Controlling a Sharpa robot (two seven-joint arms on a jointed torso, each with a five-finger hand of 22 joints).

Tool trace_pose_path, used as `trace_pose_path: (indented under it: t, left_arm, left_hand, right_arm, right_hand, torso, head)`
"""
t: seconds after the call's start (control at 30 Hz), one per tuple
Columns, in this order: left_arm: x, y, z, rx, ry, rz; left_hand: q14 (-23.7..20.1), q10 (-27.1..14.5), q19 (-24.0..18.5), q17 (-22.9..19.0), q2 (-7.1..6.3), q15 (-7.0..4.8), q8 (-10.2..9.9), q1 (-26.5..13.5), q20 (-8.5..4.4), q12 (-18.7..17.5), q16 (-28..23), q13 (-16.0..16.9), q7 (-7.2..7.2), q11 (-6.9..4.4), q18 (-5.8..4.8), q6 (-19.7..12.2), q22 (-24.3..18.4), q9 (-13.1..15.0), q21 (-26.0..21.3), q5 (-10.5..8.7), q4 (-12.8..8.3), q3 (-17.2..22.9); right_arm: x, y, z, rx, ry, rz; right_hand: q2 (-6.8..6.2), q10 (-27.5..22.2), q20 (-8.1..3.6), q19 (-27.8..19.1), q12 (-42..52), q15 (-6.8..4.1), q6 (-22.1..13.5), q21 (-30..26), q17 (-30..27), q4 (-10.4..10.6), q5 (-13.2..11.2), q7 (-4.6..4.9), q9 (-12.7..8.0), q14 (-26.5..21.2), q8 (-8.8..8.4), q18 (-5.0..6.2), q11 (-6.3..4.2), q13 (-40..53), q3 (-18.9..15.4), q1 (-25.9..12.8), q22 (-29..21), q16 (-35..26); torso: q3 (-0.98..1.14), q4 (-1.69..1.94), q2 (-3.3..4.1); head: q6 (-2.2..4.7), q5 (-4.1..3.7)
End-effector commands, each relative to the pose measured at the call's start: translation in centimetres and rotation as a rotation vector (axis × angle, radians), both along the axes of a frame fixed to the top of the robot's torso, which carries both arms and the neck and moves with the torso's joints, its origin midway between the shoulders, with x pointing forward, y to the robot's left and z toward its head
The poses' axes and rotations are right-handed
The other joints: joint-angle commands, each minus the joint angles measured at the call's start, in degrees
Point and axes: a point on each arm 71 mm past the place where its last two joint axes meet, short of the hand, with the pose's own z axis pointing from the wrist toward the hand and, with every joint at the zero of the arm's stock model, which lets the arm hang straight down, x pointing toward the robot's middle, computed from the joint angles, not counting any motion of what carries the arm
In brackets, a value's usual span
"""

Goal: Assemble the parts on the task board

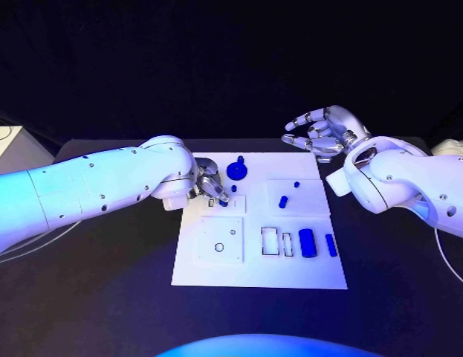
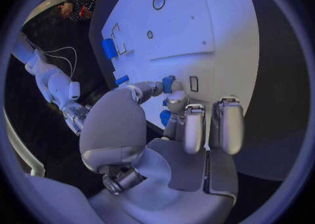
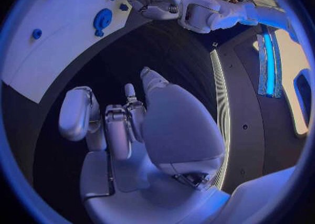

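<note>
Task board (image 1: 296,275), a white plate, lies flat in the middle of the black table (image 1: 102,297).

Left hand (image 1: 212,186) is down over the board's left side, near its far half. Its fingertips (image 2: 172,85) pinch a small blue part (image 2: 168,83) just beside a small rectangular slot (image 2: 193,83) in the board. The wrist view shows the thumb and a finger closed on the piece and two other fingers extended alongside, off it. A second blue bit (image 2: 165,117) shows just under the fingers; what it is cannot be told.

Right hand (image 1: 322,132) hovers above the table beyond the board's far right corner, angled downward, fingers apart and loosely curled, nothing in it. It is well apart from the board.

Loose parts on the board:
- round blue gear-like piece (image 1: 238,172) near the far edge, just beside the left hand
- small blue peg (image 1: 282,201) in the right middle, a smaller dot (image 1: 296,183) beyond it
- long blue block (image 1: 308,242) and a narrower blue bar (image 1: 331,245) side by side in the near right area, beside two empty rectangular recesses (image 1: 269,239)
- a raised square plate with holes (image 1: 219,239) at the near left.
</note>
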Motion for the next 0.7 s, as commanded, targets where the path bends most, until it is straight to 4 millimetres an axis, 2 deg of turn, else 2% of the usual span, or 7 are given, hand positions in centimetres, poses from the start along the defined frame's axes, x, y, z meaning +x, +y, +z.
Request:
trace_pose_path:
  t: [0.03, 0.37, 0.7]
  left_arm:
    - [-0.27, -0.29, -0.23, 0.005, 0.028, -0.028]
    - [-0.25, -0.34, -0.27, 0.014, 0.022, -0.032]
    - [-0.07, -0.47, -0.44, 0.020, 0.017, -0.024]
  left_hand:
    - [5.67, 0.22, 0.32, 14.59, 0.46, -0.45, 0.25, -0.01, -0.08, 0.05, 0.28, -0.06, -0.83, -0.13, -0.36, 1.21, 3.41, 0.11, 0.26, 0.20, -11.19, 10.70]
    - [5.68, 0.23, 0.36, 14.60, 0.48, -0.45, 0.22, -0.03, -0.08, 0.05, 0.29, -0.02, -0.83, -0.13, -0.38, 1.22, 3.47, 0.12, 0.28, 0.21, -11.21, 10.70]
    - [5.65, 0.24, 0.33, 14.52, 0.51, -0.45, 0.19, -0.05, -0.08, 0.05, 0.23, -0.02, -0.83, -0.12, -0.37, 1.23, 3.43, 0.13, 0.27, 0.22, -11.19, 10.69]
  right_arm:
    - [-0.05, 0.14, -0.05, -0.003, 0.002, 0.016]
    - [-0.06, 0.13, -0.05, -0.003, 0.002, 0.016]
    - [-0.18, 0.21, -0.03, -0.002, 0.004, 0.018]
  right_hand:
    - [-0.13, -0.32, -0.09, -0.41, -0.10, 0.03, -0.21, -0.37, 14.58, 0.02, 0.19, -0.17, 0.04, 5.83, 0.18, 1.02, -0.19, 6.20, 0.43, -0.33, -0.04, -0.01]
    - [-0.13, -0.32, -0.09, -0.41, -0.10, 0.03, -0.21, -0.37, 14.58, 0.02, 0.19, -0.17, 0.04, 5.83, 0.18, 1.02, -0.19, 6.20, 0.43, -0.33, -0.04, -0.01]
    - [-0.13, -0.32, -0.09, -0.41, -0.10, 0.03, -0.21, -0.37, 14.58, 0.02, 0.19, -0.17, 0.04, 5.83, 0.18, 1.02, -0.19, 6.20, 0.43, -0.33, -0.04, -0.01]
  torso:
    - [0.00, 0.01, -0.03]
    - [0.02, -0.08, -0.01]
    - [0.06, -0.03, 0.07]
  head:
    - [0.01, 0.00]
    - [-0.05, 0.02]
    - [-0.06, -0.13]
